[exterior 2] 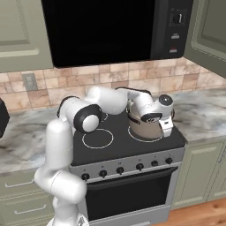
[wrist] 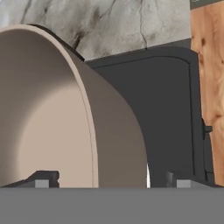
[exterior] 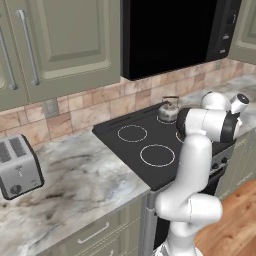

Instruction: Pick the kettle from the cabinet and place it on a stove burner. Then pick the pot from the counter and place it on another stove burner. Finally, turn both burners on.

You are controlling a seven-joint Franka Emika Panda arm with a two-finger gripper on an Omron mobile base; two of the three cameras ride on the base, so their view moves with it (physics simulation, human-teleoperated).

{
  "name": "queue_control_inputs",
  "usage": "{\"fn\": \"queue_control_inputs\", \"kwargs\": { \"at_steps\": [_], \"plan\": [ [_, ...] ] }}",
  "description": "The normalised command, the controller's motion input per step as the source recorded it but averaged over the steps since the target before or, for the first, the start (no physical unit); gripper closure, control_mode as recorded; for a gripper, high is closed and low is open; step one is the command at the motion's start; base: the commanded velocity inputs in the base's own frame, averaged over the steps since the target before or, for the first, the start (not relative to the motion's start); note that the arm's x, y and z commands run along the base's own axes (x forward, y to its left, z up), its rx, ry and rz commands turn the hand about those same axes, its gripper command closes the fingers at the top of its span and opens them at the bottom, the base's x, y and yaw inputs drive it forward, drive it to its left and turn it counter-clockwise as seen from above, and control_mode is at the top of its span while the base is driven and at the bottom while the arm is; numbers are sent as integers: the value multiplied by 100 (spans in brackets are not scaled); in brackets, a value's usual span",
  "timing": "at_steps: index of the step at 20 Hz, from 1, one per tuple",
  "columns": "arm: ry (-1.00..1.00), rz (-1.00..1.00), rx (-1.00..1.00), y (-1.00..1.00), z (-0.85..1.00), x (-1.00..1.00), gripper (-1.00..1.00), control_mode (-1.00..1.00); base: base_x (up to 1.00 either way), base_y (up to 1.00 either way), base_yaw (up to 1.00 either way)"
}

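The taupe pot (exterior 2: 145,127) stands on the front right stove burner of the black cooktop (exterior 2: 114,145). My gripper (exterior 2: 161,127) is open at the pot's right rim. In the hand view the pot's wall (wrist: 109,131) runs between the wide-apart fingertips (wrist: 179,180), one inside and one outside, with a gap on the outer side. The small silver kettle (exterior: 169,111) sits on a back burner near the tiled wall. Two free burner rings (exterior: 157,155) lie to the left.
A black microwave (exterior 2: 110,31) hangs over the stove. An olive cabinet door (exterior 2: 207,31) juts out at the upper right. A silver toaster (exterior: 17,167) stands on the marbled counter (exterior: 85,180) to the left. Stove knobs (exterior 2: 120,170) line the oven front.
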Motion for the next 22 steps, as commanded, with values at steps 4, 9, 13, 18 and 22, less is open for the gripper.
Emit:
{"fn": "queue_control_inputs", "kwargs": {
  "at_steps": [4,9,13,18,22],
  "plan": [
    [-5,0,0,0,7,-13,-100,-100,0,0,0],
    [-6,0,0,2,19,-26,-100,-100,0,0,0],
    [-4,0,0,4,17,-33,-100,-100,0,0,0],
    [-2,0,-1,14,23,-28,-100,-100,0,0,0],
    [-4,0,-3,20,27,-27,-100,-100,0,0,0]
  ]
}}
